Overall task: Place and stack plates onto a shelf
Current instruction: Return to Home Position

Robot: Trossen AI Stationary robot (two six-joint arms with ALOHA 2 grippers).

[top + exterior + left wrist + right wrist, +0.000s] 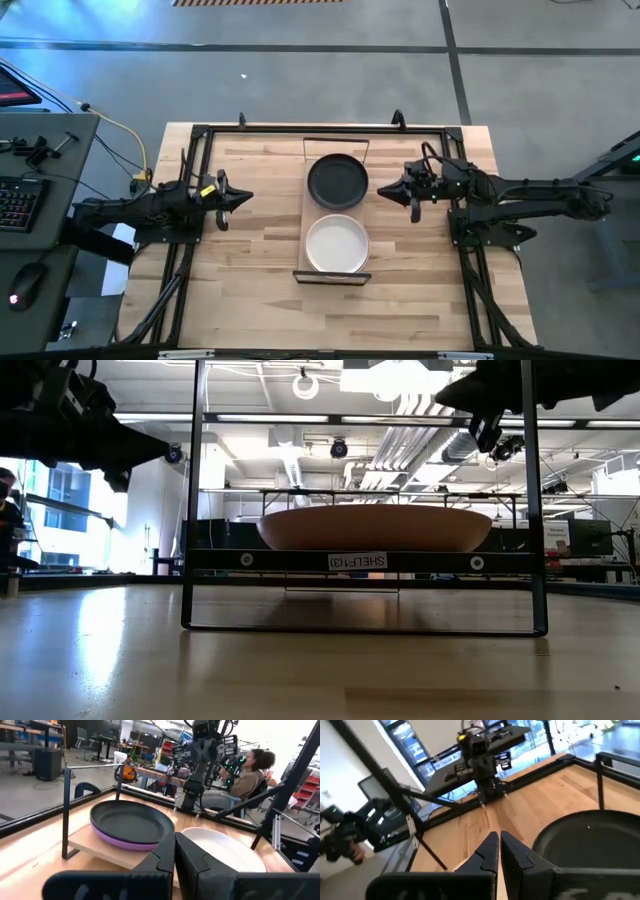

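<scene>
As both flank the shelf [309, 212], left pincer [247, 198], right pincer [383, 189] closed, empty.

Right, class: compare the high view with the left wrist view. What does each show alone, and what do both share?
High view only: a keyboard left of the table. Left wrist view only: the purple plate under the black plate, and a seated person. Both: black plate and white plate on the shelf, the left pincer and right pincer shut either side.
</scene>
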